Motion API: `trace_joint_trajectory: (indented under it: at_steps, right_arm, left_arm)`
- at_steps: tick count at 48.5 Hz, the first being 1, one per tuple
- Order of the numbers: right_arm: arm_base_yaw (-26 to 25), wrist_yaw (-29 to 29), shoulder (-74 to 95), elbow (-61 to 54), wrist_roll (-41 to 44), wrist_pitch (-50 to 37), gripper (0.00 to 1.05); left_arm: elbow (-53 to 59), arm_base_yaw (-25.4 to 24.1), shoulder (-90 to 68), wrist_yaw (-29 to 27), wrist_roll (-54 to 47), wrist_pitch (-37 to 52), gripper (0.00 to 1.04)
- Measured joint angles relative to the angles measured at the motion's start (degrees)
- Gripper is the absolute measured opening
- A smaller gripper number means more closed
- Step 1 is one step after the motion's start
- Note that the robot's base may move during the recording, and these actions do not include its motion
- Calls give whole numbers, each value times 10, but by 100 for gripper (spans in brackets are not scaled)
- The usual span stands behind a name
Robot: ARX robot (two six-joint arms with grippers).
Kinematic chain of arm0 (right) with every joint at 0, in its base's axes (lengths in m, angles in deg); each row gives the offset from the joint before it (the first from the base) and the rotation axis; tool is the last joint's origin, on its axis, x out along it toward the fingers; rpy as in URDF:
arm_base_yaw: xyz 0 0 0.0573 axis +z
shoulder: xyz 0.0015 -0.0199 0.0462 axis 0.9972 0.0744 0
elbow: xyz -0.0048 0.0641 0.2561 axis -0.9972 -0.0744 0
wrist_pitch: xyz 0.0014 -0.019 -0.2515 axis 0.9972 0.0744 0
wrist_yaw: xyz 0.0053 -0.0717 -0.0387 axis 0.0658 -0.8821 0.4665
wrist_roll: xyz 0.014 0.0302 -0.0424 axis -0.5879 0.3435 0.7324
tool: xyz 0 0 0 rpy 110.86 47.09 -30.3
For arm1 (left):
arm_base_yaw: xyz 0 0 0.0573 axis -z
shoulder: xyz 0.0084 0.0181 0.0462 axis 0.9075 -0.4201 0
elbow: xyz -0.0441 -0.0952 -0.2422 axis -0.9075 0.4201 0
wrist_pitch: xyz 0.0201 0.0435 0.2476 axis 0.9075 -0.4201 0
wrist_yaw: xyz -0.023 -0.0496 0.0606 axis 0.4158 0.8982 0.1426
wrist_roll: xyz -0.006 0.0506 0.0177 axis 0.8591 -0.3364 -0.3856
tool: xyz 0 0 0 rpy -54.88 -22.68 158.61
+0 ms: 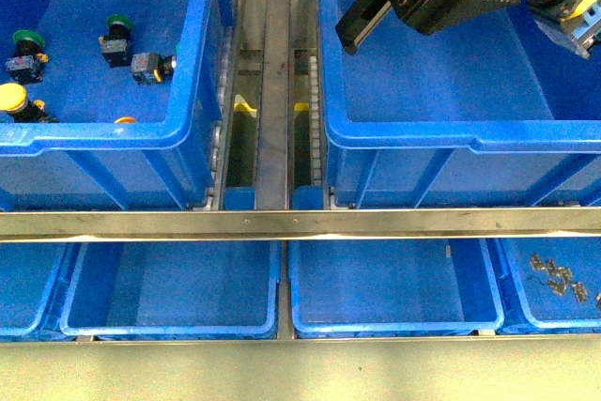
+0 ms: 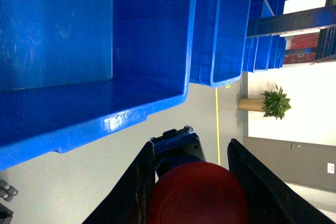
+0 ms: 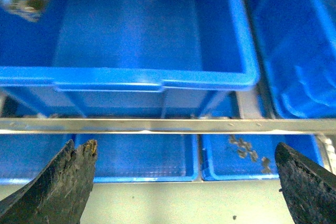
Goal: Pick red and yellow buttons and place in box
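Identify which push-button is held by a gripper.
The red button, clamped in the left gripper; the yellow button and green buttons lie loose in a crate.

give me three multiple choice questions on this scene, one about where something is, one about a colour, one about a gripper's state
1. Where is the red push-button?
A. in neither gripper
B. between the left gripper's jaws
C. between the right gripper's jaws

2. What colour is the cap of the corner push-button, at the near left of the left crate?
A. green
B. yellow
C. red

3. How do the right gripper's jaws stand?
A. open, holding nothing
B. shut on a push-button
C. shut on a crate rim

Answers:
1. B: the left wrist view shows the red cap pinched between that gripper's jaws.
2. B: the front view shows a yellow cap there.
3. A: the right wrist view shows the jaws wide apart with nothing held.
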Motion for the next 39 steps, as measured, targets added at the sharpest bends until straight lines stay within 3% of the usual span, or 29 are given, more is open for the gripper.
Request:
trace_joint_trajectory:
  at_steps: [14, 26, 39]
  right_arm:
    - [14, 78, 236, 46, 178, -206, 99]
    - [27, 96, 318, 88, 242, -266, 99]
    - [89, 103, 357, 111, 261, -280, 99]
  left_arm:
    - [29, 0, 9, -7, -1, 0, 34]
    - [34, 1, 16, -9, -3, 0, 34]
    - [34, 2, 19, -12, -5, -2, 34]
